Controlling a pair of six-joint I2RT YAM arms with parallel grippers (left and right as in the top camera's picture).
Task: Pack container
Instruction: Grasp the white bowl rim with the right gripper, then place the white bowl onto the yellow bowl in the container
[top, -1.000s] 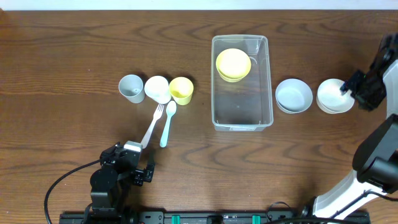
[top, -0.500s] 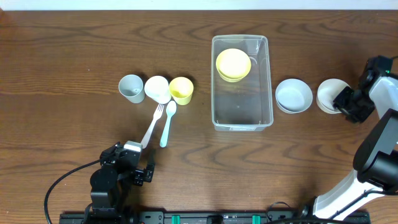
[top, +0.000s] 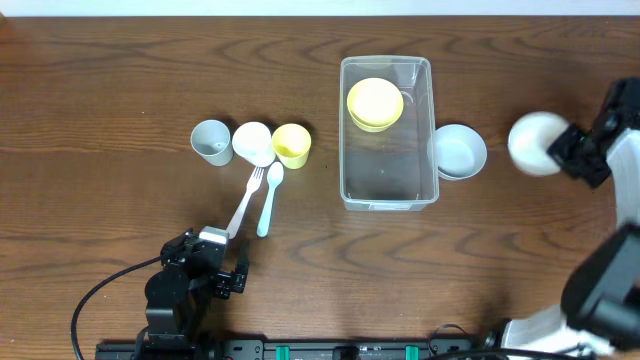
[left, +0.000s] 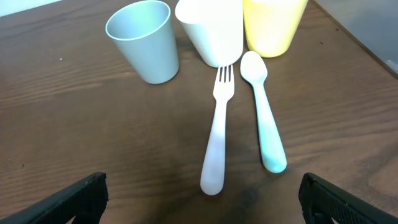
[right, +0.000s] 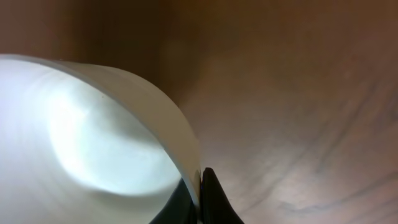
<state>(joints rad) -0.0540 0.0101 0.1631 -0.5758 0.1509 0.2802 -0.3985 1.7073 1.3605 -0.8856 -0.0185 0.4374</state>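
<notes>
While the right hand (right: 200, 190) is clamped on the rim of a white round plastic bowl (top: 535, 143), one finger inside the wall and one outside, the clear rectangular plastic container (top: 385, 172) sits mid-counter with a yellow round plastic bowl (top: 375, 103) in its far end. A pale blue-grey round bowl (top: 462, 152) lies against or just beside the container's right wall; I cannot tell which. The held white bowl is well to the right of the container, blurred overhead, and whether it is clear of the dark wooden counter (top: 120, 80) is hard to say.

The left hand (left: 202, 202) hovers spread wide and empty near the handles of a white plastic fork (left: 217, 124) and a mint plastic spoon (left: 264, 118).

By its look the container is thin-walled and light, so it would likely skid if a bowl knocked its wall. Its smooth sides promise a poor grip; the rim along a long side seems the place to steady it. Bare floor remains in its near half.
</notes>
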